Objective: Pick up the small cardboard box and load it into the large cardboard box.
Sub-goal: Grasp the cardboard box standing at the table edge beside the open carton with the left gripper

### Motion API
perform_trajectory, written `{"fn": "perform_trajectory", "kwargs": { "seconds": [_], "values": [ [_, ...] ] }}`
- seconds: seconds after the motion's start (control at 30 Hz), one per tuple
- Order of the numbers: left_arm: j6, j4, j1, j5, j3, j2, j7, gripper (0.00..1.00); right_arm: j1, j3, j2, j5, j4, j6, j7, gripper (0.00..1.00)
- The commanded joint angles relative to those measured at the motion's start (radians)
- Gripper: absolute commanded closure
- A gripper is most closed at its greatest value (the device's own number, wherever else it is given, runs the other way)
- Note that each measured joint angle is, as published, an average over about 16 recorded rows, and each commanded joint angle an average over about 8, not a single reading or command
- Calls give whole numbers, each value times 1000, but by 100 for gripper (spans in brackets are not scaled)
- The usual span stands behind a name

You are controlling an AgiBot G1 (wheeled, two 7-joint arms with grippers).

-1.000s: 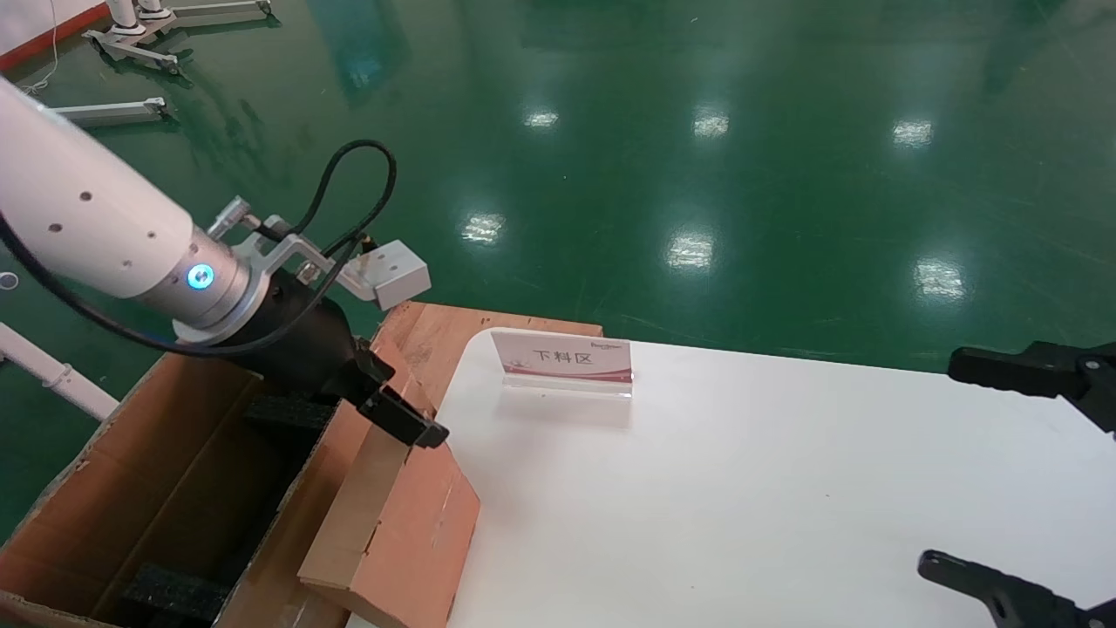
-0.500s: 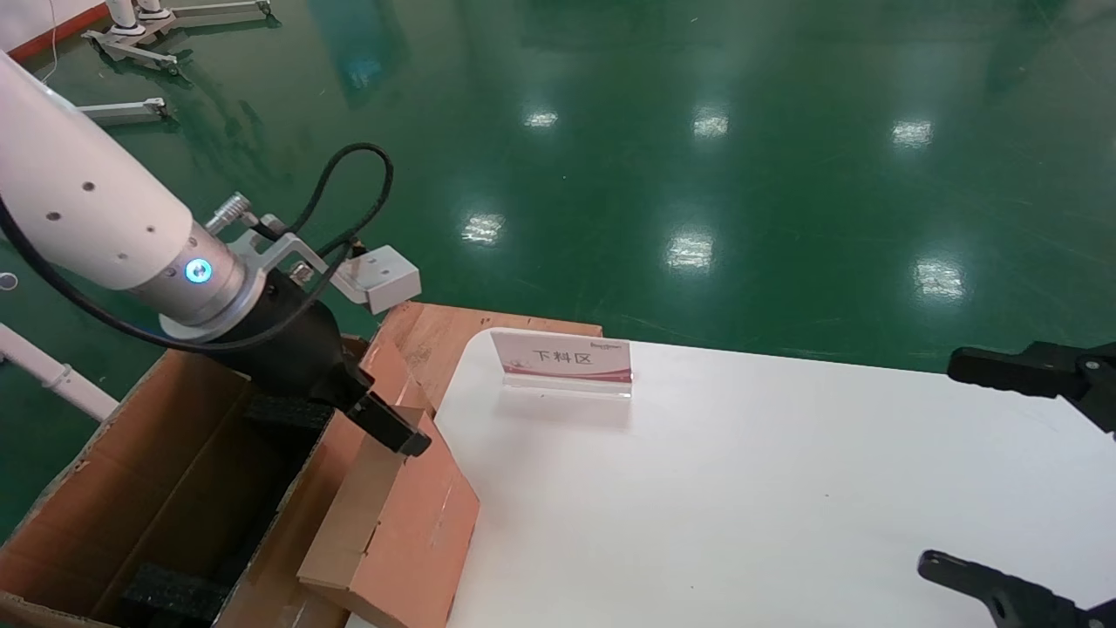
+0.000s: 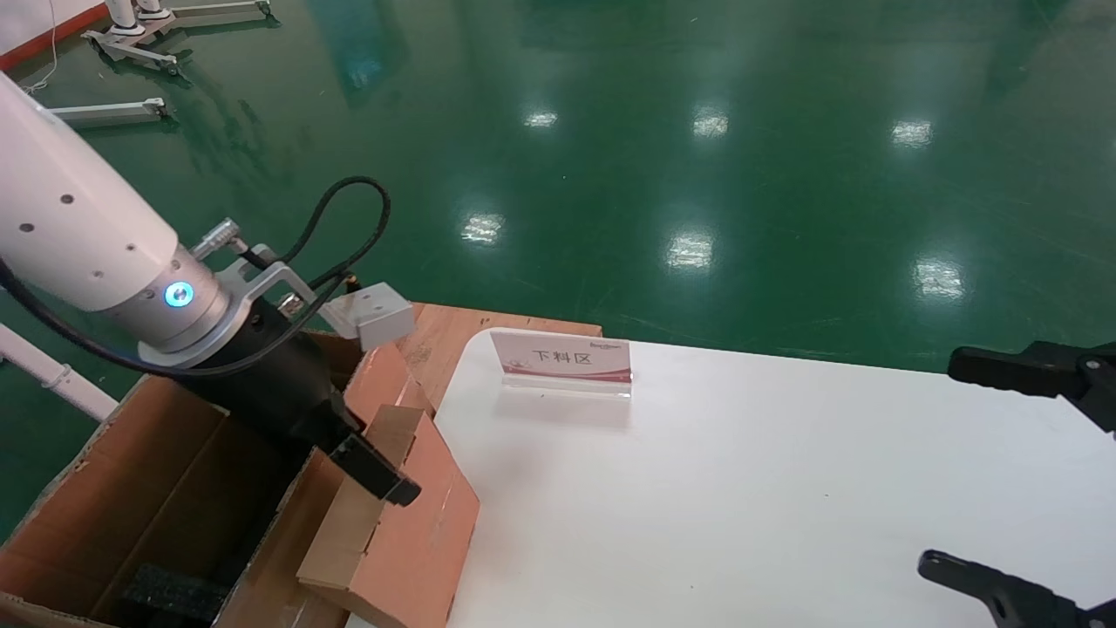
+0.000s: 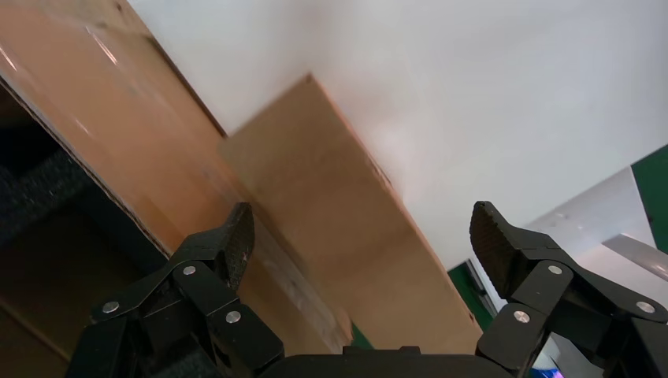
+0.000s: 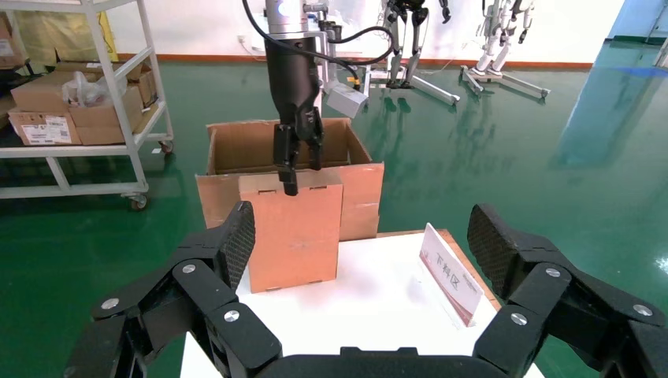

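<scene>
Cardboard fills the left side of the head view. The small cardboard box point(image 3: 397, 532) stands upright at the left edge of the white surface point(image 3: 750, 488), beside the large cardboard box point(image 3: 166, 488), its top edge raised and its lower part hanging past the surface's edge. The right wrist view shows its broad face point(image 5: 291, 232) upright in front of the large carton point(image 5: 358, 185), whose flaps point(image 5: 236, 146) stand open.

Directly over the small box's top edge is the left tool point(image 3: 370, 467), pointing down and toward the surface. From the left wrist view its 2 fingers point(image 4: 228, 244) are spread wide apart, with the box's pale narrow side point(image 4: 339, 236) lying between and below them; neither finger visibly presses on the cardboard, and the tool holds nothing. Whether the near fingertip touches the top edge cannot be told from the head view.

Black foam point(image 3: 170, 593) sits inside the large carton at its near end.

The right tool point(image 3: 1020, 480) is parked at the right edge of the surface, its fingers point(image 5: 232, 236) spread wide and empty. A small sign stand point(image 3: 562, 365) with red print stands on the surface, well apart from both tools.
</scene>
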Motion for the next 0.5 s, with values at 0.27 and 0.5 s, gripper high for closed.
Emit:
{"fn": "perform_trajectory", "kwargs": {
  "seconds": [0.27,0.5],
  "values": [
    [-5,0,-58,-53,106,-14,7,0,0,-1,0,0,0,0,0,0],
    [-19,0,-74,-102,161,-14,21,0,0,-1,0,1,0,0,-1,0]
  ]
}}
